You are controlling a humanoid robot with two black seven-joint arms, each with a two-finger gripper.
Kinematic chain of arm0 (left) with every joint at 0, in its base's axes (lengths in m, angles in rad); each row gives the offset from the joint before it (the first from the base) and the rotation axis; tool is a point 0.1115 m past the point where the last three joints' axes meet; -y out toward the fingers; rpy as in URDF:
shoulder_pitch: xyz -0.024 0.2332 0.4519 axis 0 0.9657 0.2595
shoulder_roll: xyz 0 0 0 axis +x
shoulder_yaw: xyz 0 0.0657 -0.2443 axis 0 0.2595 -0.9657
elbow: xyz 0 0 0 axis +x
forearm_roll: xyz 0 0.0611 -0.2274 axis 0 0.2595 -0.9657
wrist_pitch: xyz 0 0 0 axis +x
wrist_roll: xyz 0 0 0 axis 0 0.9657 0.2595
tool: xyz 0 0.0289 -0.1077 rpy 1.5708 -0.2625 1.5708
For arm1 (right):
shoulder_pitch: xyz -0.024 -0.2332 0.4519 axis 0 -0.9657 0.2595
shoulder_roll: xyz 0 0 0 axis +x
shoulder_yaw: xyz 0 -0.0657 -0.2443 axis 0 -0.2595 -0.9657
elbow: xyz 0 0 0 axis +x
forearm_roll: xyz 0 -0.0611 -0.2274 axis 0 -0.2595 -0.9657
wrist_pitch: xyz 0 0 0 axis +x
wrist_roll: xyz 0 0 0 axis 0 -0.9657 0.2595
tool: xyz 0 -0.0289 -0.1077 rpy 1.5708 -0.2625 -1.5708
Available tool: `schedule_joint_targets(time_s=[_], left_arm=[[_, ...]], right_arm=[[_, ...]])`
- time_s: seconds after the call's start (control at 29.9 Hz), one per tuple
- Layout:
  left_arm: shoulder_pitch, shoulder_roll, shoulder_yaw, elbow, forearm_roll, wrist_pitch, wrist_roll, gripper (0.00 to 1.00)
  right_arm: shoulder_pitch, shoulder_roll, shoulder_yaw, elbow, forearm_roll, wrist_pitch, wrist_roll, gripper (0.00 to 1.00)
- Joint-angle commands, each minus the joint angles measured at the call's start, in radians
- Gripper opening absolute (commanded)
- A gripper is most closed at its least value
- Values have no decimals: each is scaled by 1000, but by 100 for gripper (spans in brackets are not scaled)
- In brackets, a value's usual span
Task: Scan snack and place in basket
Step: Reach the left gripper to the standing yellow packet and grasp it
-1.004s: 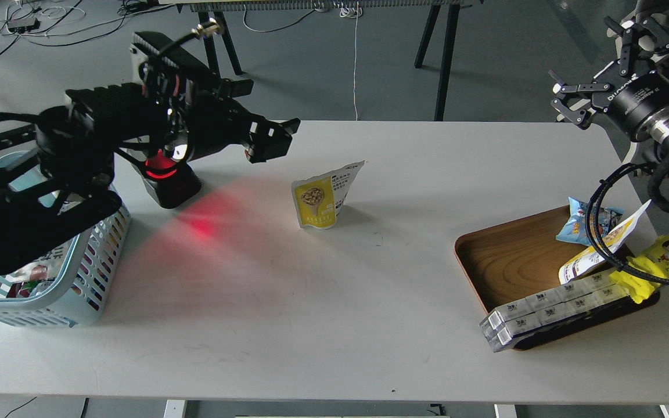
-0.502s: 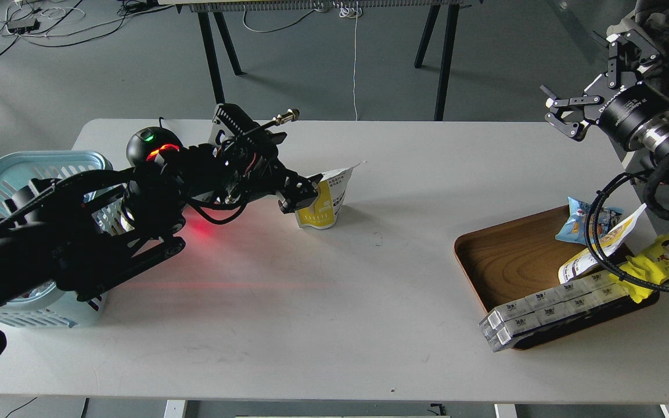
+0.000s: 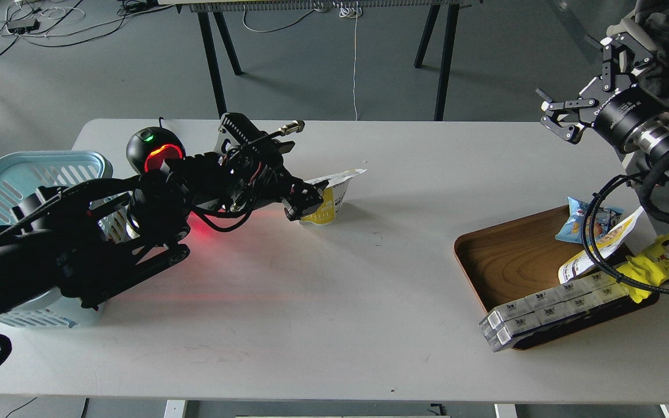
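Observation:
The snack [image 3: 334, 200], a yellow pouch with a white top, stands tilted on the white table left of the middle, its top bent flat to the right. My left gripper [image 3: 306, 201] reaches in from the left and is open at the pouch's left side, hiding part of its front. The light blue basket [image 3: 3, 177] stands at the table's left edge, largely covered by my left arm. My right gripper [image 3: 578, 81] is open and empty, high above the table's far right corner.
A black scanner [image 3: 153, 152] with a red ring and green light stands behind my left arm, casting red light on the table [image 3: 334, 302]. A brown wooden tray [image 3: 509, 255] at the right holds a blue packet [image 3: 572, 226], a yellow cartoon-face pack [image 3: 668, 255] and long white boxes [image 3: 543, 310].
My left arm came down to the pouch and its gripper stayed almost fully open; the pouch's top bent flat. The right gripper drifted slightly left.

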Motion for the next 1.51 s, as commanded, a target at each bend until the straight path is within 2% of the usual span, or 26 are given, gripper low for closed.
schedule_joint_targets(time_s=[0.0, 0.3, 0.57, 0.64, 0.7, 0.8, 0.9, 0.97, 1.07, 1.14, 1.47], left_arm=[[-2, 4, -3, -35, 0, -1, 0, 91], [-1, -6, 4, -60, 0, -6, 10, 91], [16, -36, 11, 46, 0, 25, 10, 91], [15, -47, 11, 69, 0, 34, 9, 85], [15, -50, 10, 77, 0, 37, 7, 73], [15, -49, 11, 77, 0, 35, 4, 42], [12, -50, 11, 77, 0, 26, -3, 31], [13, -50, 13, 77, 0, 26, -6, 7], [16, -50, 13, 71, 0, 26, -19, 0], [16, -50, 13, 68, 0, 28, -39, 0], [18, -47, 11, 57, 0, 43, -40, 0]], right_arm=[[-1, 0, 0, 0, -8, 0, 0, 99], [1, 0, 0, 3, -8, 0, 0, 99], [-4, 0, 0, 6, -8, -1, 0, 99], [-4, 0, 0, 6, -8, -1, 0, 99], [-4, 0, 0, 6, -8, -1, 0, 99], [-4, 0, 0, 4, -8, -1, 0, 99], [-4, 0, 0, 4, -8, -3, 1, 99], [-4, 0, 0, 4, -8, -6, 0, 99], [-4, 0, 0, 4, -8, -8, 0, 99], [-3, 0, 2, 4, -8, -8, 0, 99], [-1, 0, 0, 4, -8, -9, 0, 98]])
